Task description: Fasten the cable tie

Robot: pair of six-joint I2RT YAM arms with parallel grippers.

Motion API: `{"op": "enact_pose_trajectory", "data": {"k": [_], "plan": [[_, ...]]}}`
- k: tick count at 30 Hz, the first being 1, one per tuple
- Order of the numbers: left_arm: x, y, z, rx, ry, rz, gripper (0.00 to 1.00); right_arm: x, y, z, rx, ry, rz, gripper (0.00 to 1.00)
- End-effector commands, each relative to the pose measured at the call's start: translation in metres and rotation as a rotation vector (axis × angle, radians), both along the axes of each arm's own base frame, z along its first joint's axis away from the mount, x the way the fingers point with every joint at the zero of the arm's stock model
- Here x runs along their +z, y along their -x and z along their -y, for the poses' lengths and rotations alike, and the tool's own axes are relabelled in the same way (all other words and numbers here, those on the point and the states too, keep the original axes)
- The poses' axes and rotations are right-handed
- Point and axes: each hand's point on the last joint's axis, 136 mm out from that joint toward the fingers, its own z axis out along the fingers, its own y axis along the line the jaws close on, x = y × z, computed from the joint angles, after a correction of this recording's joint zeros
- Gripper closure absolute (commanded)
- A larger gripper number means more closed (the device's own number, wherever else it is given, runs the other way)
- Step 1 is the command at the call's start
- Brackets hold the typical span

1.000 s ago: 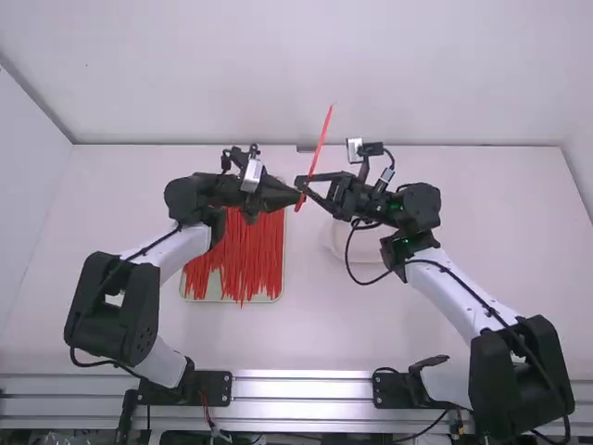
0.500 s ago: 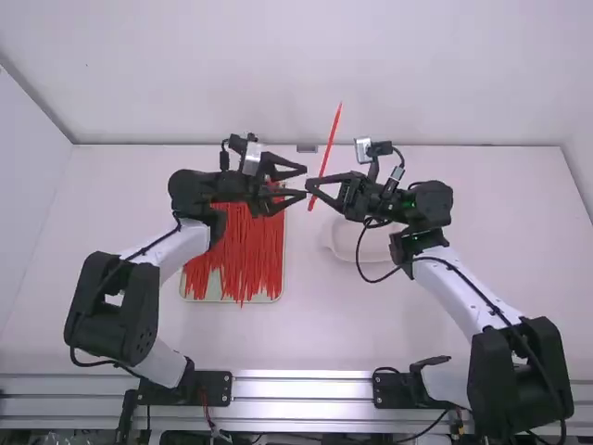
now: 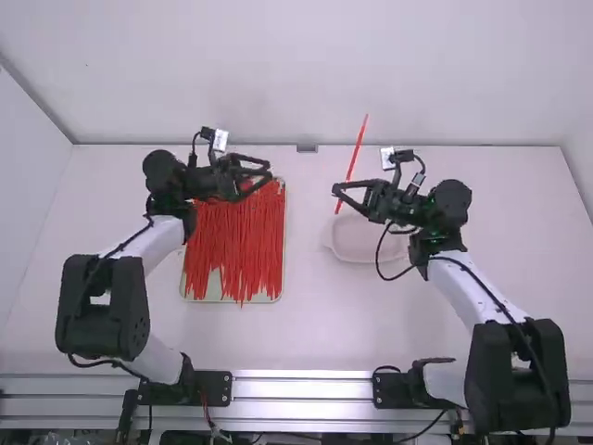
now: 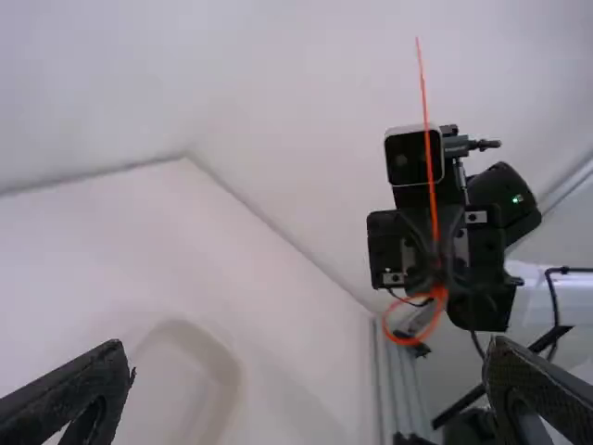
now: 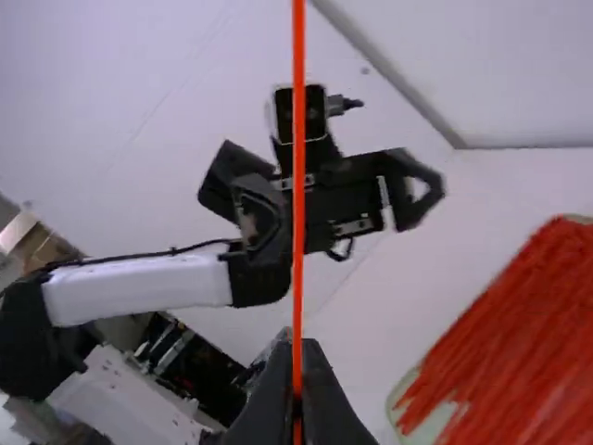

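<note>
My right gripper (image 3: 338, 197) is shut on a single red cable tie (image 3: 353, 158), which stands up and away from it over the table's far middle. In the left wrist view that cable tie (image 4: 428, 167) shows a small closed loop at its lower end, below the right gripper's fingers. In the right wrist view the tie (image 5: 298, 185) runs straight up from between my shut fingertips (image 5: 278, 394). My left gripper (image 3: 264, 178) is open and holds nothing, hanging over the far end of the pile of red cable ties (image 3: 236, 246), well apart from the held tie.
The pile lies on a pale tray (image 3: 269, 297) left of the middle. A shallow white dish (image 3: 357, 248) sits on the table below the right gripper. Bare white tabletop lies to the right and in front.
The left gripper opened, let go of the tie and drew back to the left. The right gripper moved right with the tie, so the two now stand apart.
</note>
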Motion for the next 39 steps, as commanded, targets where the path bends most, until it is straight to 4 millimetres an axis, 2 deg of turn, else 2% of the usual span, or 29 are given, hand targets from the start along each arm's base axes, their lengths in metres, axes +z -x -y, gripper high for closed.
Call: {"op": "enact_pose_trajectory", "data": {"k": [1, 5, 7, 9, 10, 11, 13, 14, 21, 25, 30, 35, 39], "plan": [[-0.002, 0.008, -0.002, -0.055, -0.024, 0.005, 0.01, -0.007, -0.004, 0.010, -0.032, 0.035, 0.064, 1.00], [-0.019, 0.008, -0.002, -0.066, -0.036, -0.073, 0.01, -0.027, -0.017, 0.023, -0.095, 0.083, 0.041, 1.00], [-0.036, 0.003, -0.003, -0.037, -0.051, -0.133, 0.01, -0.045, -0.025, 0.030, -0.151, 0.129, 0.020, 1.00], [-0.046, -0.001, -0.004, -0.005, -0.065, -0.164, 0.01, -0.053, -0.029, 0.033, -0.175, 0.151, 0.005, 1.00], [-0.058, -0.006, -0.006, 0.039, -0.085, -0.203, 0.01, -0.061, -0.032, 0.036, -0.198, 0.173, -0.012, 1.00], [-0.058, -0.006, -0.006, 0.039, -0.085, -0.203, 0.01, -0.061, -0.032, 0.036, -0.198, 0.173, -0.012, 1.00], [-0.077, -0.010, -0.009, 0.094, -0.124, -0.261, 0.01, -0.072, -0.034, 0.039, -0.219, 0.207, -0.029, 1.00], [-0.079, -0.010, -0.009, 0.099, -0.129, -0.268, 0.01, -0.073, -0.034, 0.039, -0.222, 0.211, -0.031, 1.00], [-0.133, 0.000, -0.021, 0.188, -0.274, -0.440, 0.01, -0.109, -0.039, 0.047, -0.301, 0.337, -0.093, 1.00], [-0.146, 0.010, -0.022, 0.177, -0.325, -0.461, 0.01, -0.126, -0.041, 0.056, -0.351, 0.400, -0.135, 1.00], [-0.162, 0.011, -0.032, 0.233, -0.381, -0.525, 0.01, -0.148, -0.043, 0.068, -0.415, 0.491, -0.184, 1.00], [-0.158, 0.016, -0.029, 0.190, -0.367, -0.495, 0.01, -0.177, -0.045, 0.084, -0.533, 0.644, -0.245, 1.00], [-0.160, 0.016, -0.029, 0.193, -0.372, -0.504, 0.01, -0.197, -0.043, 0.085, -0.604, 0.735, -0.259, 1.00]]}}
